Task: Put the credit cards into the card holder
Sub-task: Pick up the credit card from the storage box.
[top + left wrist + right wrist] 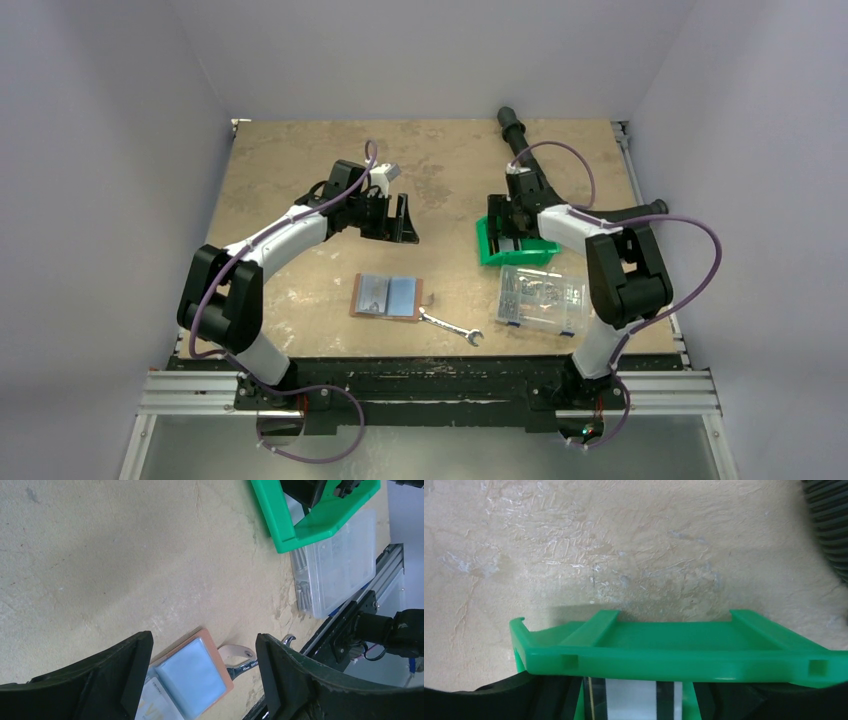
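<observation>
The table [300,180] carries both arms. The left gripper [398,228] hangs above it with its jaws wide and nothing between them. The right gripper [513,232] is down in the green bin [488,256], its fingers either side of a pale, dark-banded flat thing [639,700]; whether they grip it I cannot tell. The card holder [218,656] lies open nearer the bases than the left gripper, its long axis running left-right. That makes the left arm the nearer one. A light blue card [403,294] and a grey-blue card [372,294] sit on its two halves.
</observation>
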Action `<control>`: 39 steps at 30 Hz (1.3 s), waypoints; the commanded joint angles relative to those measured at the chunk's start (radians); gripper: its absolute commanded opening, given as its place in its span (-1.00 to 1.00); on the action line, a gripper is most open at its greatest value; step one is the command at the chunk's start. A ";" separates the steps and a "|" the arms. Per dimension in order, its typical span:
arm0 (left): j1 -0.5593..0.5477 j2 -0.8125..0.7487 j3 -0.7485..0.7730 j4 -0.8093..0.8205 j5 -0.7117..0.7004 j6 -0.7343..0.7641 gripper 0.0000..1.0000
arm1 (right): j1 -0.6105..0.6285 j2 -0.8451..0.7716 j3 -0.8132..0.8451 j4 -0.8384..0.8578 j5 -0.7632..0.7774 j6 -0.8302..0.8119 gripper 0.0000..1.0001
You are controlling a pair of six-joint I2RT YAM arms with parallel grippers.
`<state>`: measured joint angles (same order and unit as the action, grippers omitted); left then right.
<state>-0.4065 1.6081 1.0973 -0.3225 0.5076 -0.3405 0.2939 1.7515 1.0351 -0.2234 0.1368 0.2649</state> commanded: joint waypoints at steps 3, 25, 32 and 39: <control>0.000 0.004 -0.011 0.043 0.045 -0.012 0.60 | -0.003 0.020 -0.003 -0.012 -0.035 0.009 0.42; 0.000 0.028 -0.014 0.052 0.061 -0.017 0.60 | -0.015 -0.215 0.019 -0.040 -0.045 0.028 -0.60; -0.009 0.047 -0.022 0.077 0.087 -0.026 0.61 | -0.084 -0.210 0.014 0.030 -0.211 0.114 -0.83; -0.087 0.069 -0.011 0.236 0.148 -0.183 0.60 | -0.200 -0.205 -0.016 0.103 -0.488 0.194 -0.97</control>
<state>-0.4408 1.6691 1.0805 -0.2428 0.5919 -0.4034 0.1406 1.5623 1.0363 -0.2092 -0.1581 0.3939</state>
